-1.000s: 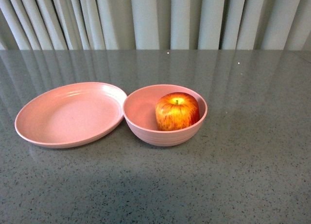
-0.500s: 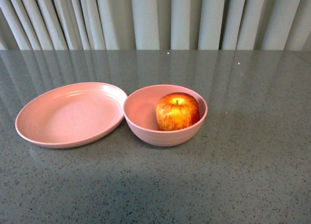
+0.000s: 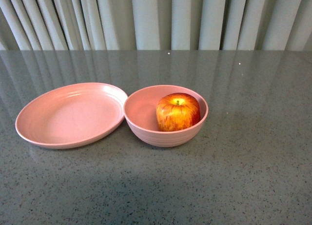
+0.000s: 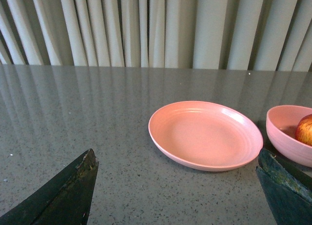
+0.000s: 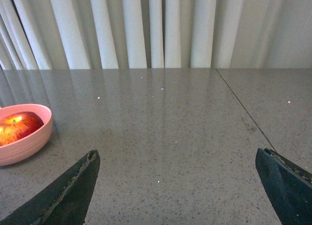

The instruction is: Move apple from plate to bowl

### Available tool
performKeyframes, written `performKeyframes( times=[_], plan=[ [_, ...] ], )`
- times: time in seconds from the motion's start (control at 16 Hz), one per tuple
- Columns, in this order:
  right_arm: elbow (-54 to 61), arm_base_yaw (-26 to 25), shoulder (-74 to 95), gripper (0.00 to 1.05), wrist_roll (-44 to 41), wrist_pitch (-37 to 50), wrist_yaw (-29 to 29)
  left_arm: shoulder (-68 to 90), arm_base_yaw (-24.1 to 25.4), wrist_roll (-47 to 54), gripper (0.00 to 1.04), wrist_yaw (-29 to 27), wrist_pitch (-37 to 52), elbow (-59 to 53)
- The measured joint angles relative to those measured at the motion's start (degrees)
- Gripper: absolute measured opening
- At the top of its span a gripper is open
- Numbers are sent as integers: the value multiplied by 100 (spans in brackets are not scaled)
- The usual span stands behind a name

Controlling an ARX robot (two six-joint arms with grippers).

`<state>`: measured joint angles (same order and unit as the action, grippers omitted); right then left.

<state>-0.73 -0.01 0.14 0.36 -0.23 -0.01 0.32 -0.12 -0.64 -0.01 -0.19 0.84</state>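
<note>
Your apple (image 3: pixel 178 112) already sits inside the bowl (image 3: pixel 146 130), and the plate (image 3: pixel 70 115) just beside it lies bare, so the transfer looks finished. Both the left end effector (image 4: pixel 178 186) and the right end effector (image 5: pixel 178 186) gape wide, holding nothing.

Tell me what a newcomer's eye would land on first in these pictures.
The red and yellow apple draws the eye first, sitting inside the deep pink bowl near the middle of the grey table. Next comes the shallow pink plate, bare, right beside the bowl on its left, rims about touching. In the wrist views, both grippers' dark fingers stand spread apart with nothing between them.
</note>
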Motion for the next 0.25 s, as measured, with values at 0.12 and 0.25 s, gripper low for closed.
performKeyframes(
  times=[0.12,0.25],
  plan=[
    [0,0,0,98,0,0,0,0,0,0,98,0,0,0],
    [0,0,0,98,0,0,0,0,0,0,98,0,0,0]
  ],
)
